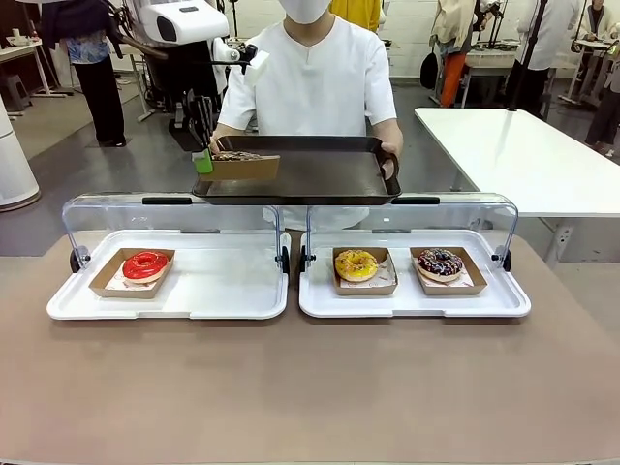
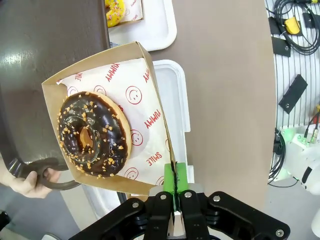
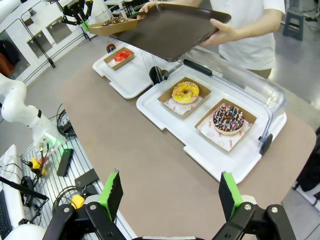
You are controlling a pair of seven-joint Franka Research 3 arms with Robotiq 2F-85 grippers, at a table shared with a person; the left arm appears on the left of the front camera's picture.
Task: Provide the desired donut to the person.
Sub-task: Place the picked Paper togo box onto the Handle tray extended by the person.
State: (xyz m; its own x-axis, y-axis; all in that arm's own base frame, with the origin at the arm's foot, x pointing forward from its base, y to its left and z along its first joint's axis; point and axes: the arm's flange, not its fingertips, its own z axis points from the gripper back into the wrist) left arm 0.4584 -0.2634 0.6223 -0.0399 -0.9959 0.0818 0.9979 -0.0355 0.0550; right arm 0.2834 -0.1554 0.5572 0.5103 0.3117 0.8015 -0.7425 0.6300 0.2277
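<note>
A chocolate donut [image 2: 92, 132] with nut bits lies on printed paper in a brown cardboard box [image 1: 244, 167]. My left gripper [image 2: 174, 186] is shut on the box's rim and holds it at the left end of a dark serving tray [image 1: 310, 174], partly past the edge. In the front view the left gripper [image 1: 201, 157] is beside that end of the tray. The person [image 1: 315, 82] in white grips the tray by both handles; one hand [image 2: 24, 183] is seen on a handle. My right gripper [image 3: 170, 195] hangs open over the brown table, holding nothing.
Two white display trays with raised clear lids sit on the table [image 1: 310, 387]. The left one [image 1: 223, 295] holds a red donut [image 1: 145, 264]. The right one [image 1: 407, 302] holds a yellow donut [image 1: 356, 263] and a sprinkled chocolate donut [image 1: 440, 262]. A white side table [image 1: 523, 155] stands at the right.
</note>
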